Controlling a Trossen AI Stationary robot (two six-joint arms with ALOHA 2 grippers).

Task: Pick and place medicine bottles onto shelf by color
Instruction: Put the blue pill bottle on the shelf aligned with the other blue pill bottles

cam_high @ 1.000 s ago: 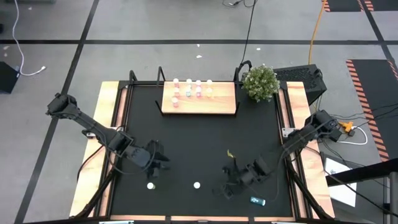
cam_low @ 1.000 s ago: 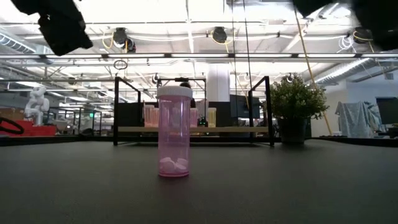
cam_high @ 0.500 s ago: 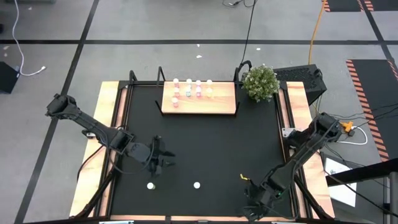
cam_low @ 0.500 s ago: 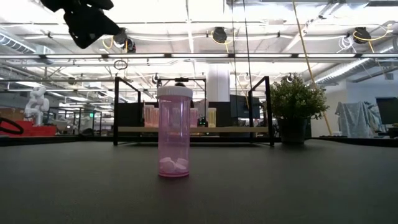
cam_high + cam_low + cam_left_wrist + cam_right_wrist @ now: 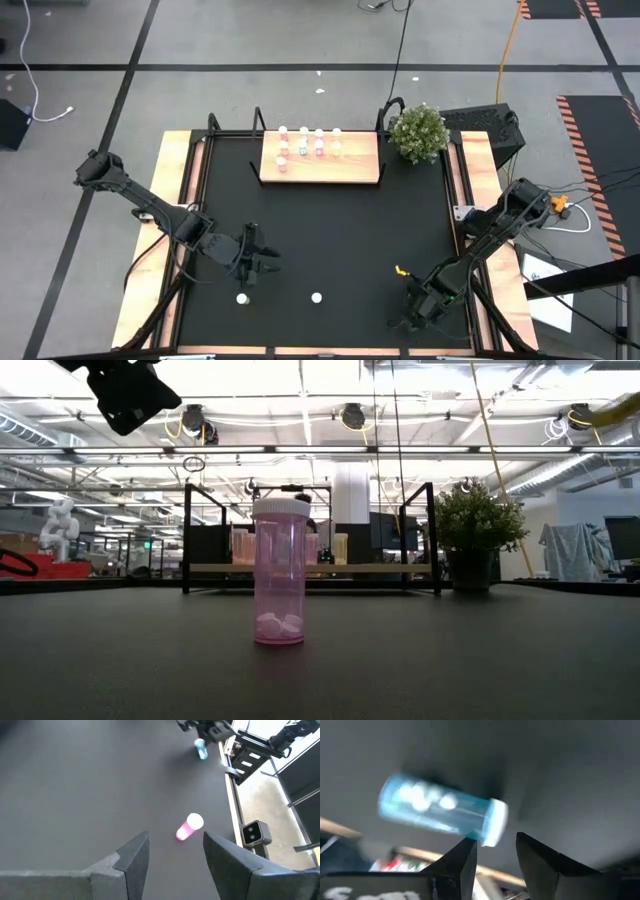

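Note:
A teal-blue medicine bottle with a white cap lies on its side on the black mat near the table's near right corner. My right gripper hangs open just over it, fingers pointing steeply down, cap just beyond the fingertips; in the high view the gripper hides it. A pink bottle stands upright near the near edge's middle. Another white-capped bottle stands left of it. My left gripper is open above the mat, aimed at the pink bottle. The shelf carries several bottles.
A potted plant stands at the far right beside the shelf. Black metal brackets frame the shelf. Pale wooden strips border the mat on the left and right. Bare mat lies between the shelf and the near bottles.
My right gripper has swung from the mat's middle right toward the near right corner, dropped low and turned about its wrist, ending over the teal bottle. My left gripper has stayed in place and tipped slightly.

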